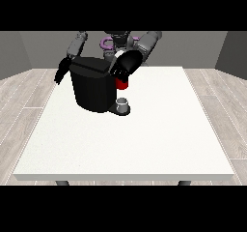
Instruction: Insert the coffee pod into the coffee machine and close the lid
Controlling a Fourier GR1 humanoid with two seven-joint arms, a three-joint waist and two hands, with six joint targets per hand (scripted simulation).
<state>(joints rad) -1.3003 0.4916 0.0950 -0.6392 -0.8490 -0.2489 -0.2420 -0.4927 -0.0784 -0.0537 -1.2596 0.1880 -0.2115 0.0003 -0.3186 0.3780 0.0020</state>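
The coffee machine (pixel 91 88) is a black body that stands on the far half of the white tabletop (pixel 130 144), a little toward the view's left. Its top is dark and flat. In front of the machine, at its lower right corner, a small grey thing (pixel 123 103) stands on a dark base; I cannot tell if this is the coffee pod. Just above it, at the machine's right side, there is a red thing at the machine (pixel 122 83).

The hand at the view's right (pixel 126 64) is at the machine's upper right corner, directly above the red thing, and it seems to touch the machine's top edge. I cannot tell if its fingers are open or closed. The hand at the view's left (pixel 61 70) hangs just beside the machine's upper left corner, with its fingers pointing down and rather straight, holding nothing.
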